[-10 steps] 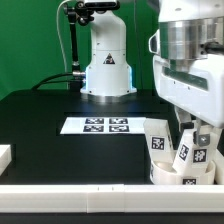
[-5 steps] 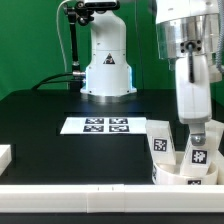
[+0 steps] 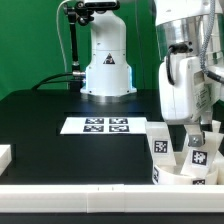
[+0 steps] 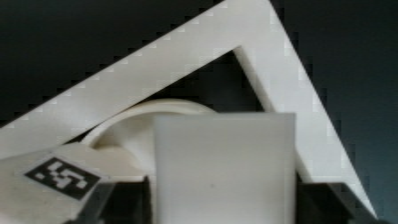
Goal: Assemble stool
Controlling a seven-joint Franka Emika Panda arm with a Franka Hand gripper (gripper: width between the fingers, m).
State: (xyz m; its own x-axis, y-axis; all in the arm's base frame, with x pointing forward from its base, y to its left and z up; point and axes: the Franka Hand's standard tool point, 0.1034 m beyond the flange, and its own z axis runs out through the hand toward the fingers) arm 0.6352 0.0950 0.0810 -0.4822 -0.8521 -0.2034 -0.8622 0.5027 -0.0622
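The round white seat (image 3: 172,174) lies at the front of the exterior view's right, against white walls. A tagged white leg (image 3: 160,140) stands upright on it. My gripper (image 3: 203,133) points straight down, shut on a second tagged leg (image 3: 198,154) that stands on the seat. In the wrist view this leg (image 4: 222,160) fills the gap between my dark fingers (image 4: 125,200), with the curved seat (image 4: 151,112) behind it and the other tagged leg (image 4: 63,175) beside it. A third leg stands just behind the held one, at the exterior view's right edge.
The marker board (image 3: 105,125) lies flat mid-table. A plain white block (image 3: 4,155) sits at the exterior view's left edge. A white rail (image 3: 80,200) runs along the front. White walls (image 4: 267,70) form a corner around the seat. The robot base (image 3: 108,65) stands behind.
My wrist has turned about its vertical axis over the seat while staying on the leg. The leg's tag now faces differently. The other legs and seat have turned slightly too.
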